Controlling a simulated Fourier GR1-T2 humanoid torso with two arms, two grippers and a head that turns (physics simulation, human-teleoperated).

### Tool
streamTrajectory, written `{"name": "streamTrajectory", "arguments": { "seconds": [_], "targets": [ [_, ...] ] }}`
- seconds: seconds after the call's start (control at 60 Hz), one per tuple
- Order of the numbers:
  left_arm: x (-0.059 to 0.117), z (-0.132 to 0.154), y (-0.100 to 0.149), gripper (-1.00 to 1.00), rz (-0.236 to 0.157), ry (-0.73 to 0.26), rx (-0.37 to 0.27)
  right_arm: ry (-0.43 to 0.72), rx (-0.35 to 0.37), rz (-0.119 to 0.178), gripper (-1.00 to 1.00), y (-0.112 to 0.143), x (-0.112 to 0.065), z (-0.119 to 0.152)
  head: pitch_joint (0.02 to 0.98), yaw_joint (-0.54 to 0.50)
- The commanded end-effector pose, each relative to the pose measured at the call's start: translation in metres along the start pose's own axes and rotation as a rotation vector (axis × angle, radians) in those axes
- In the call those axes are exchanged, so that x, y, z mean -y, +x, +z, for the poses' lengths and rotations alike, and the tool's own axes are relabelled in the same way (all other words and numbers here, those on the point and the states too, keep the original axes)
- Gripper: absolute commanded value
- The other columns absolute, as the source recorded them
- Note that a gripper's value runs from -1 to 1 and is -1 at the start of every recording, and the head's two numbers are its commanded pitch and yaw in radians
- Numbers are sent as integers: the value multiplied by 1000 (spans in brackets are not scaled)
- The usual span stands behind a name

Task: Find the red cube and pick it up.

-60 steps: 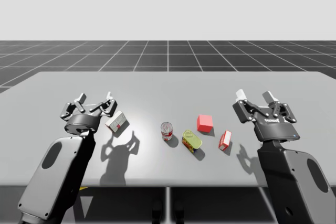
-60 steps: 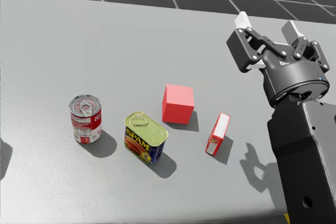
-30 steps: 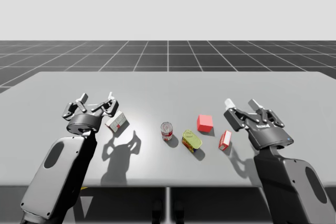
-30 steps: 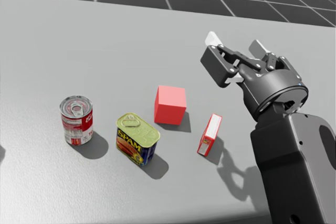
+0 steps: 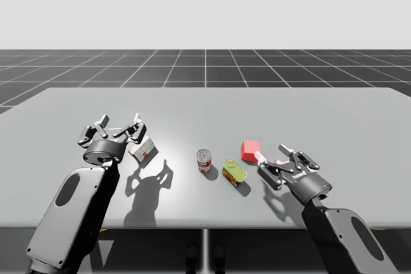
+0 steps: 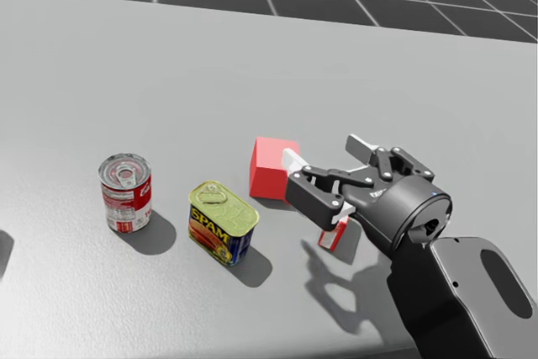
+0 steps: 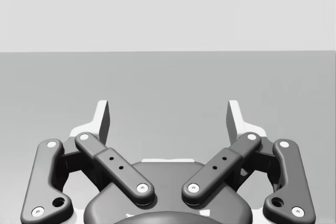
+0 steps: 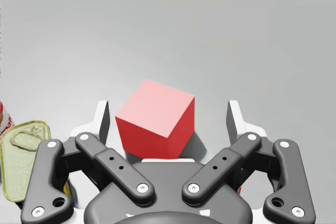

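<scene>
The red cube (image 5: pixel 250 150) (image 6: pixel 271 166) rests on the grey table (image 5: pixel 205 104), right of centre. My right gripper (image 5: pixel 270 158) (image 6: pixel 324 154) is low over the table just to the cube's right, open. In the right wrist view the cube (image 8: pixel 157 124) lies between the spread fingers of that gripper (image 8: pixel 168 119), with a gap on each side. My left gripper (image 5: pixel 119 124) (image 7: pixel 168 119) stands open at the table's left, holding nothing.
A yellow tin (image 5: pixel 234 171) (image 6: pixel 223 223) (image 8: pixel 21 156) and a red can (image 5: pixel 203 159) (image 6: pixel 126 192) stand left of the cube. A small red box (image 6: pixel 334 234) sits partly hidden under my right gripper. A white and red box (image 5: pixel 144 149) lies beside my left gripper.
My right arm has swung left and down from the table's right side until its open fingers are just short of the red cube. My head has turned slightly. The left arm has barely moved.
</scene>
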Motion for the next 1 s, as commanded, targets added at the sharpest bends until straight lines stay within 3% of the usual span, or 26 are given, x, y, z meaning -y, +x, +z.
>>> {"name": "streamTrajectory", "arguments": {
  "seconds": [0.017, 0.25, 0.35, 0.367, 0.467, 0.65, 1.0],
  "targets": [
    [1, 0, -1, -1000, -3, -1, -2, 39, -66, 13, -1000, -22, -3, -2, 783, -278],
    [1, 0, -1, -1000, -5, 1, -3, 43, -106, 40, -1000, -37, -10, -14, 785, -274],
    [1, 1, -1, -1000, -4, 1, -3, 20, -111, 63, -1000, -38, -13, -21, 787, -270],
    [1, 1, -1, -1000, -4, 1, -3, 8, -113, 80, -1000, -38, -13, -24, 787, -269],
    [1, 1, -1, -1000, -2, 2, -2, -15, -126, 95, -1000, -38, -14, -31, 787, -266],
    [1, 1, 0, -1000, 0, 1, -2, -17, -157, 77, -1000, -37, -16, -46, 788, -260],
    [1, 2, 1, -1000, 1, 0, -3, -16, -217, 73, -1000, -32, -21, -64, 787, -262]
  ]
}}
